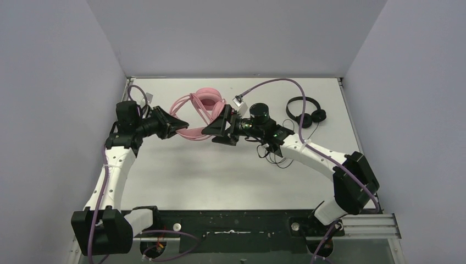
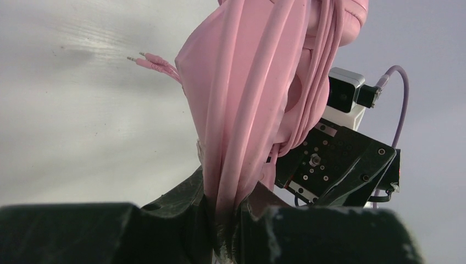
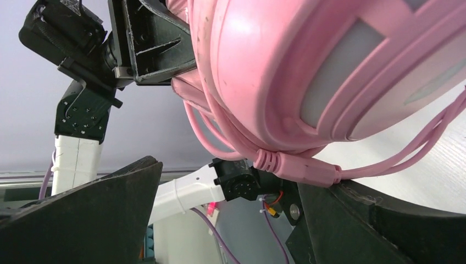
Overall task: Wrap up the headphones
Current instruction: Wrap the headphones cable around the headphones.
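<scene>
Glossily pink headphones [image 3: 264,66], cable [image 2: 242,110] strands bunched alongside

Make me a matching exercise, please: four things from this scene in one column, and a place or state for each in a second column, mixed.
1 pink headphones
2 black headphones
3 left gripper
4 right gripper

a open wide
b lying alone, far right
c between the two grippers
d clamped on something pink

Pairs: 1-c, 2-b, 3-d, 4-a
</scene>
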